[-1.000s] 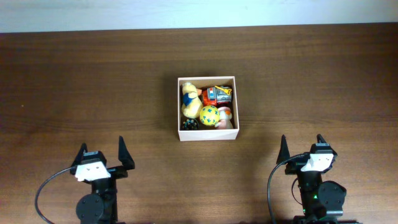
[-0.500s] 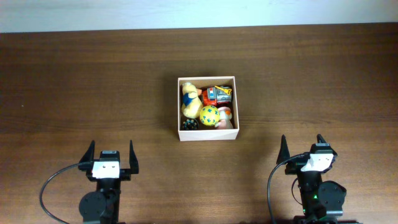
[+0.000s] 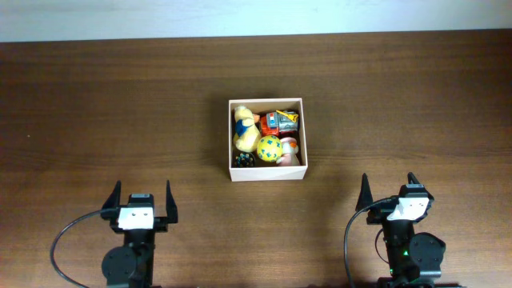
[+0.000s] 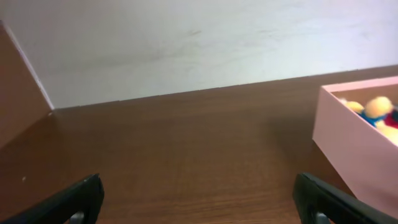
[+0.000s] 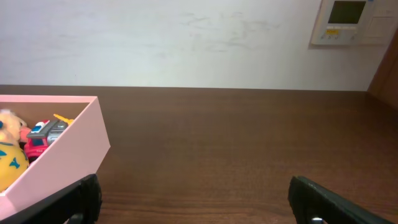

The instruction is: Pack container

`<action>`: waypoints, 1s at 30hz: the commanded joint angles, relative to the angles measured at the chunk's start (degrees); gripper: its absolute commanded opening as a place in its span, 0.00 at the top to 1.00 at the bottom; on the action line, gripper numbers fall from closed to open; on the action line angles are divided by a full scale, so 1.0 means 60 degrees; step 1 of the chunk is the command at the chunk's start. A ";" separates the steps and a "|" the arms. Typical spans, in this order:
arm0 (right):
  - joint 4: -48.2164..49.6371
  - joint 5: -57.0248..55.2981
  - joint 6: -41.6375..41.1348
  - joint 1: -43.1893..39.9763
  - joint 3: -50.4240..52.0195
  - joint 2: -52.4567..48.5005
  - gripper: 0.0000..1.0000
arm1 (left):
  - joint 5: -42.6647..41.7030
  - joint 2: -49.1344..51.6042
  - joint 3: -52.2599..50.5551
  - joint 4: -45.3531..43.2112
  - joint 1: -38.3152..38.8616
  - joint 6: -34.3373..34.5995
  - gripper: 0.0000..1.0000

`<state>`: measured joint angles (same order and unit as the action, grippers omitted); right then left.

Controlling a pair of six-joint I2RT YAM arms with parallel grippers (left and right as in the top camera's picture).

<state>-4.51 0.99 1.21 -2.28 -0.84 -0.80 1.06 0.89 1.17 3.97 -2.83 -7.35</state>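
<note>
The container (image 3: 267,173) is a square white box standing at the table's middle. Inside it lie several toys: a yellow plush (image 3: 243,128), a red and orange toy vehicle (image 3: 279,122), a yellow ball with blue spots (image 3: 270,147) and a small dark piece (image 3: 245,159). The container also shows at the right edge of the left wrist view (image 4: 357,149) and at the left of the right wrist view (image 5: 62,155). My left gripper (image 3: 143,196) is open and empty at the near left. My right gripper (image 3: 389,186) is open and empty at the near right. Both are well short of the container.
The dark wooden table (image 3: 96,104) runs to a white wall at the back (image 4: 186,43). A wall-mounted control panel (image 5: 348,22) shows in the right wrist view.
My left gripper turned from angled to pointing straight forward and shifted a little to the right, then held still. The right arm and the container did not move.
</note>
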 commanded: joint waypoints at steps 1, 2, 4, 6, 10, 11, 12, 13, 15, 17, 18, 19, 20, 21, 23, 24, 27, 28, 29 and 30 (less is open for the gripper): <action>-0.0022 0.0084 -0.0102 -0.0062 0.0069 0.0098 0.01 | 0.0543 -0.0098 -0.0106 -0.0055 -0.0055 0.0798 0.01; -0.0022 0.0084 -0.0102 -0.0062 0.0069 0.0098 0.01 | 0.0539 -0.0098 -0.0106 -0.0058 -0.0055 0.0798 0.01; -0.0022 0.0084 -0.0102 -0.0062 0.0069 0.0098 0.01 | 0.0535 -0.0098 -0.0102 -0.0040 -0.0055 0.0794 0.01; -0.0022 0.0084 -0.0102 -0.0062 0.0069 0.0098 0.01 | 0.0539 -0.0095 -0.0102 0.0058 -0.0055 0.0794 0.01; -0.0022 0.0084 -0.0102 -0.0062 0.0069 0.0098 0.01 | 0.0539 -0.0087 -0.0102 0.0055 -0.0055 0.0794 0.01; -0.0022 0.0084 -0.0102 -0.0062 0.0069 0.0098 0.01 | 0.0539 -0.0087 -0.0102 0.0055 -0.0055 0.0794 0.01; -0.0022 0.0084 -0.0102 -0.0062 0.0069 0.0098 0.01 | 0.0539 -0.0087 -0.0102 0.0055 -0.0055 0.0794 0.01; -0.0022 0.0084 -0.0102 -0.0062 0.0069 0.0098 0.01 | 0.0539 -0.0087 -0.0102 0.0055 -0.0055 0.0794 0.01; -0.0022 0.0084 -0.0102 -0.0062 0.0069 0.0098 0.01 | 0.0539 -0.0087 -0.0102 0.0055 -0.0055 0.0794 0.01; -0.0018 0.0084 -0.0102 -0.0062 0.0069 0.0098 0.01 | 0.0539 -0.0087 -0.0102 0.0055 -0.0055 0.0794 0.01; -0.0022 0.0084 -0.0102 -0.0062 0.0069 0.0098 0.01 | 0.0539 -0.0087 -0.0102 0.0055 -0.0055 0.0790 0.01; -0.0022 0.0084 -0.0102 -0.0062 0.0069 0.0098 0.01 | 0.0539 -0.0087 -0.0102 0.0055 -0.0055 0.0794 0.01; -0.0022 0.0084 -0.0102 -0.0062 0.0069 0.0098 0.01 | 0.0539 -0.0087 -0.0102 0.0055 -0.0055 0.0794 0.01; -0.0022 0.0084 -0.0102 -0.0062 0.0069 0.0098 0.01 | 0.0539 -0.0087 -0.0102 0.0055 -0.0055 0.0794 0.01; -0.0022 0.0084 -0.0102 -0.0062 0.0069 0.0098 0.01 | 0.0539 -0.0087 -0.0102 0.0055 -0.0055 0.0794 0.01; -0.0022 0.0084 -0.0102 -0.0062 0.0069 0.0098 0.01 | 0.0539 -0.0087 -0.0102 0.0055 -0.0055 0.0794 0.01; -0.0022 0.0084 -0.0102 -0.0062 0.0069 0.0098 0.01 | 0.0539 -0.0087 -0.0102 0.0058 -0.0055 0.0794 0.01; -0.0022 0.0084 -0.0102 -0.0062 0.0069 0.0098 0.01 | 0.0539 -0.0087 -0.0102 0.0055 -0.0055 0.0794 0.01; -0.0022 0.0084 -0.0102 -0.0062 0.0069 0.0098 0.01 | 0.0539 -0.0087 -0.0102 0.0055 -0.0055 0.0794 0.01; -0.0022 0.0084 -0.0102 -0.0062 0.0069 0.0098 0.01 | 0.0539 -0.0087 -0.0102 0.0055 -0.0055 0.0794 0.01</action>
<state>-4.51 0.99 1.23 -2.28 -0.84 -0.80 3.66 0.89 1.17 4.25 -2.83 -3.38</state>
